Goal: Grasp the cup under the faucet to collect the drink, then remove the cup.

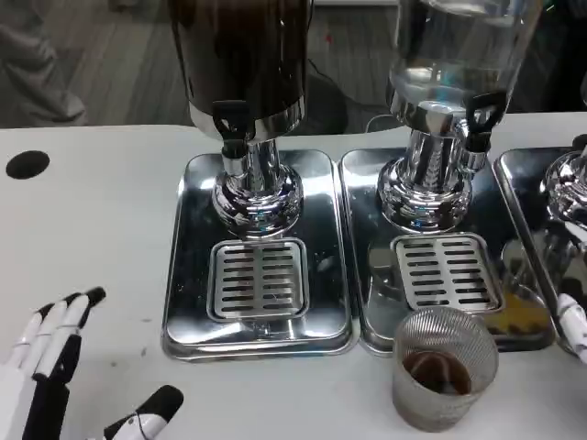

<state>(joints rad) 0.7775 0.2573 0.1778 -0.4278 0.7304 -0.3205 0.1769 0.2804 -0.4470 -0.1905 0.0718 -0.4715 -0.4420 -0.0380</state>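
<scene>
Cup [445, 368] w/ drink parked on worktop [101, 229] at 5 o'clock, off tray; left hand [55, 367] released, fingers apart; right hand [570, 323] state can't tell.

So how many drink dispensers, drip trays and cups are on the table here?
Drink dispensers: 3, the dark one, the clear one, and one cut off at the right edge.
Drip trays: 3.
Cups: 1.
Total: 7.

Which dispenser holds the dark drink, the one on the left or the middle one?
The left dispenser: its tank is dark brown, while the middle dispenser has a clear tank. The cup stands in front of the middle tray.
</scene>
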